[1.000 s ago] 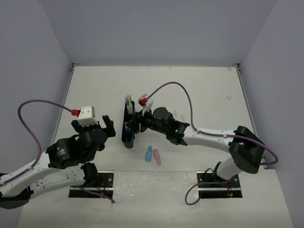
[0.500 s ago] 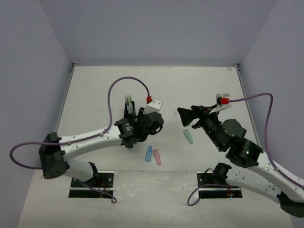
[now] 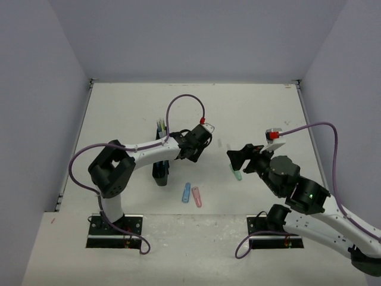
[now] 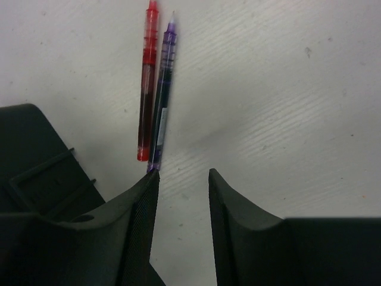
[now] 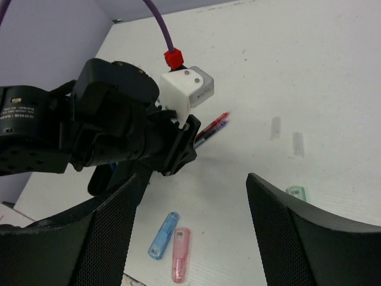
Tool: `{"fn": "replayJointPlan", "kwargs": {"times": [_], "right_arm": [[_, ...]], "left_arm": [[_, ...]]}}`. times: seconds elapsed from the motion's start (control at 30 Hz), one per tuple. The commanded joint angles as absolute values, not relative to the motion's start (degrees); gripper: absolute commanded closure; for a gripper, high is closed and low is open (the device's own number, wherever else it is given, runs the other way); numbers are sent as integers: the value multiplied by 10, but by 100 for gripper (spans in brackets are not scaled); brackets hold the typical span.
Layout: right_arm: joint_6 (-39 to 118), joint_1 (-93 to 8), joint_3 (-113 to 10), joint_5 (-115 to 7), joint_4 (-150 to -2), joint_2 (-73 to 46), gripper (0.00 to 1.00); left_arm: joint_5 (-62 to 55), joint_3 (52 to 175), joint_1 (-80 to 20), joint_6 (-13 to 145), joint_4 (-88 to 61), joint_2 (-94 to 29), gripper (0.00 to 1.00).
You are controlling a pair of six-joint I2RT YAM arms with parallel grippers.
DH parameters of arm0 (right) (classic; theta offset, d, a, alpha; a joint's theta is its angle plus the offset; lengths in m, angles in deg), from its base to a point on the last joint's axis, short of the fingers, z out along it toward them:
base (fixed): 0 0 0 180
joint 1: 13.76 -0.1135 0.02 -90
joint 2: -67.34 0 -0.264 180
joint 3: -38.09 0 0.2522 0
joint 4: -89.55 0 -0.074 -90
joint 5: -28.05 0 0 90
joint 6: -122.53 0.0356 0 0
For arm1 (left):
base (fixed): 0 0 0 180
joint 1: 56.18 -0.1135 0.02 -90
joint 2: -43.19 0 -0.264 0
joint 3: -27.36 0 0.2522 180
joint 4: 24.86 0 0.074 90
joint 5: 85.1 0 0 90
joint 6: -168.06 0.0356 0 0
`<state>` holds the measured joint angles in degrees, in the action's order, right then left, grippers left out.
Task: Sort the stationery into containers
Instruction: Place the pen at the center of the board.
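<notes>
Left wrist view looks down on two thin pens, a red pen (image 4: 147, 83) and a purple pen (image 4: 162, 95). They lie side by side, touching along their length, on the white table (image 4: 286, 89). Both lie just ahead of the left gripper (image 4: 181, 179). The purple one's near end comes right up to the tip of one finger, outside the gap. The jaws stand partly apart with only bare table between them, so this gripper is released and grasps nothing.

Back along that arm, behind the gripper, the black organiser (image 3: 159, 173) stands on the table. A few pens (image 3: 161, 126) stand upright in its end farthest from the arm bases. Below the gripper, toward the bases, a chunky blue piece (image 3: 186, 192) and a pink piece (image 3: 196, 196) lie just beside each other, apart from the organiser.

Off to the side, the right gripper (image 3: 235, 158) points toward the left one. Its fingers are spread wide, with nothing held between them. A green piece (image 3: 236, 173) lies on the table close by its fingertips. From its own wrist camera, that piece peeks out past the edge of one finger, not inside the gap.
</notes>
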<state>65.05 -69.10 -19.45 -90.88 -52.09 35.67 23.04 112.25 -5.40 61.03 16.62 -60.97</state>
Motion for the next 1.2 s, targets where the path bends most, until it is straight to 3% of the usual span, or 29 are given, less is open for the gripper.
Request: {"fn": "replayJointPlan", "kwargs": {"times": [0.0, 0.63, 1.17], "right_arm": [[668, -687, -187, -895, -516, 331, 28], [659, -682, -188, -877, -515, 318, 31], [651, -681, -204, -865, -523, 286, 31]], "left_arm": [[168, 1173, -77, 668, 152, -633, 64], [151, 1190, -108, 677, 150, -707, 72], [134, 1202, -109, 684, 172, -663, 73]]}}
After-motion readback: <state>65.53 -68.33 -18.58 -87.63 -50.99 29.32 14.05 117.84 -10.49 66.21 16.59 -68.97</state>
